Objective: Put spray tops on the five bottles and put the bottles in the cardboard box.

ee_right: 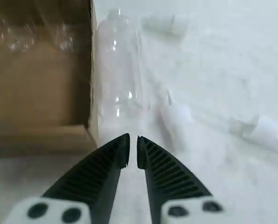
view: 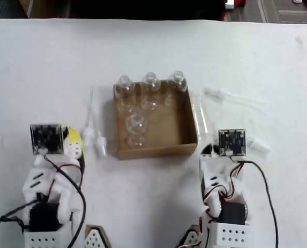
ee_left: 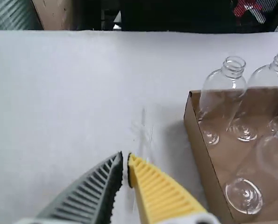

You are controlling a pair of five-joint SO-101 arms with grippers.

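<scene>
**A:** Right wrist view first. How does your end effector stand there?

**B:** My right end effector (ee_right: 132,151) has its jaws drawn almost together, a thin slit between them, with nothing held. Just beyond it a clear bottle (ee_right: 117,65) lies on its side on the desk (view: 39,62), along the outside of the cardboard box (ee_right: 40,135). A white spray top (ee_right: 176,119) lies just beside the bottle.

**A:** And the left?

**B:** My left end effector (ee_left: 125,169) is also nearly closed and empty. In the high view it sits lower left of the box, with two more spray tops (view: 100,146) near it. Four uncapped bottles (view: 135,126) stand inside the box, in the middle of the frame.

**A:** How will they handle?

**B:** I judge the bottles light, thin-walled and slick, so they may roll or squirt out of a hard pinch. I would grip the lying one across the body near the shoulder. The spray tops look light and stiff but have a thin dip tube, so I would take them by the white collar.
</scene>
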